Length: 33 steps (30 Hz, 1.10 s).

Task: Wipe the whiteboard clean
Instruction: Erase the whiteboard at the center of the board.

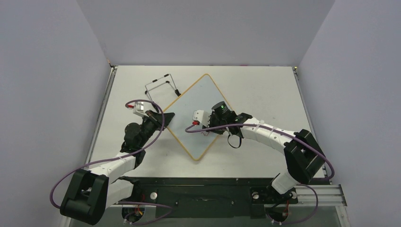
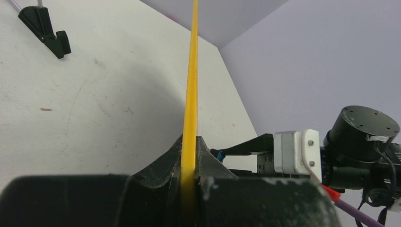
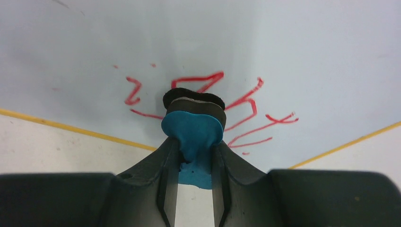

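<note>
Left arm reaching in, left gripper (image 2: 189, 146) clamping whiteboard (image 1: 201, 101) left frame edge. Right arm bending over the board from its right, right gripper (image 3: 195, 158) squeezing blue eraser (image 3: 191, 130), pressing onto red writing (image 3: 281, 119). Board held diamond-wise above table (image 1: 265, 90).

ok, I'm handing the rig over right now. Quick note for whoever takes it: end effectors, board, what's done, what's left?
Left end effector: shut on the yellow frame edge of the whiteboard.
Right end effector: shut on the blue eraser, its black felt end against the board face, in the red writing.
Board is held above the table, corner toward the arms; wire stand is off its far-left edge.
Done: board gripped, eraser on the marks.
Left: red writing shows on both sides of the eraser; wipe it all.
</note>
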Each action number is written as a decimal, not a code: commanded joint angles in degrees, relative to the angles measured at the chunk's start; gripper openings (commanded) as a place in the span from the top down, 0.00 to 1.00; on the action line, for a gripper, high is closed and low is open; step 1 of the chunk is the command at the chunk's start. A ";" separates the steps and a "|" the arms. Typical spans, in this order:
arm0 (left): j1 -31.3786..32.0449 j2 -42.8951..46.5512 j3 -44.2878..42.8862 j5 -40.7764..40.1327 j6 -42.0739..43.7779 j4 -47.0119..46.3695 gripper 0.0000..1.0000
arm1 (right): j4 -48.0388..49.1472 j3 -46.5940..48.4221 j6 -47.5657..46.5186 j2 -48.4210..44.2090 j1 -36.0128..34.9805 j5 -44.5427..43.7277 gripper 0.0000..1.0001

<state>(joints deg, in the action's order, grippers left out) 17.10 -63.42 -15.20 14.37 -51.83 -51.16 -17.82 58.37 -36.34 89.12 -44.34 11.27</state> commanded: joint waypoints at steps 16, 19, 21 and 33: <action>0.08 1.13 -2.21 1.07 -1.95 -10.04 1.00 | 5.41 -0.39 5.21 -0.04 -3.21 -0.39 1.00; 0.12 0.61 -2.47 1.56 -1.98 -10.40 1.00 | 4.15 -0.51 4.27 0.93 -1.05 -1.67 1.00; 0.19 0.21 -2.66 2.02 -1.96 -10.79 1.00 | 0.34 0.28 1.02 2.36 -0.54 -0.74 1.00; 0.12 -0.36 -2.90 3.06 -1.07 -11.21 1.00 | -7.51 1.18 -7.36 3.74 -6.77 5.75 1.00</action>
<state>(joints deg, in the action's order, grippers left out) 17.10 -64.42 -15.20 15.31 -50.85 -52.82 -28.42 59.35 -43.97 94.04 -48.12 15.84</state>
